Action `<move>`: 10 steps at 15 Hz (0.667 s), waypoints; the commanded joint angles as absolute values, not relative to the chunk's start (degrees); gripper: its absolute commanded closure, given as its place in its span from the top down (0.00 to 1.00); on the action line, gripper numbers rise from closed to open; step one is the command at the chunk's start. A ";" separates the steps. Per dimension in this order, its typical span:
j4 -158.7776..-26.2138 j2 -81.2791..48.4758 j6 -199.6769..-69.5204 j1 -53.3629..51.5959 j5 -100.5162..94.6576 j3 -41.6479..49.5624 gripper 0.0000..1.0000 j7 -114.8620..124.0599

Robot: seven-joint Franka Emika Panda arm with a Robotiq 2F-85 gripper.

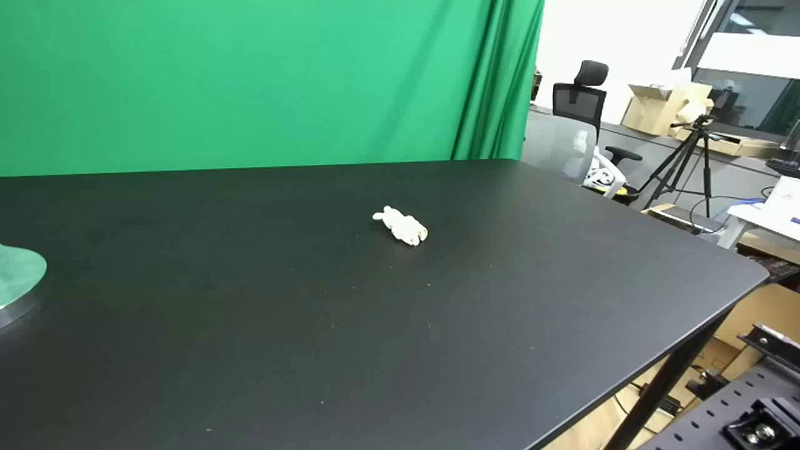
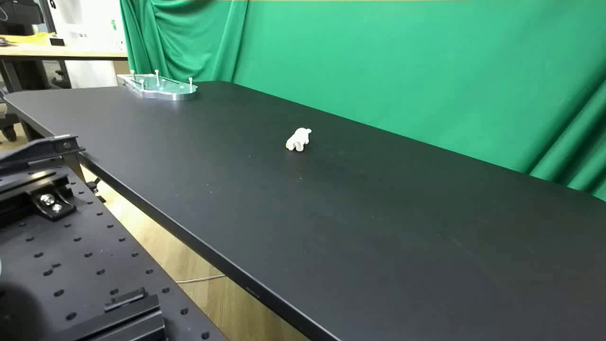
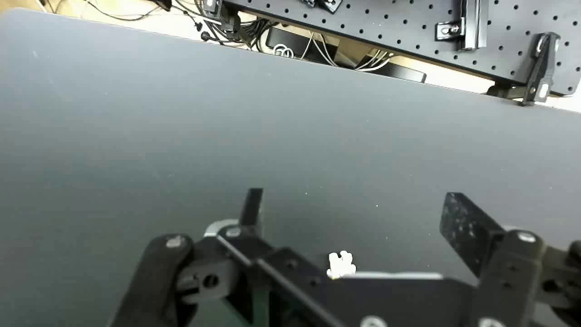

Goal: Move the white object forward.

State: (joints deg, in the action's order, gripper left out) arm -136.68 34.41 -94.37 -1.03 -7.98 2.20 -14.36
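Observation:
The white object [image 1: 403, 227] is a small, lumpy toy-like figure lying on the black table [image 1: 250, 350]. It also shows near the middle of the table in an exterior view [image 2: 299, 139]. In the wrist view the white object [image 3: 341, 263] appears low in the picture, its lower part hidden behind the gripper's body. My gripper [image 3: 356, 203] is open, with its two black fingers wide apart and nothing between the fingertips. The gripper is above the table and apart from the object. It does not show in either exterior view.
A clear greenish plate with upright posts [image 2: 161, 87] sits at a far table end; part of a similar plate [image 1: 19, 275] shows in an exterior view. A perforated black board [image 2: 109, 265] stands beside the table across a gap. A green curtain [image 1: 250, 81] hangs along the table's far edge.

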 commanded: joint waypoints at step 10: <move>-136.62 33.56 -94.23 -1.52 -8.15 2.45 1.00 -14.30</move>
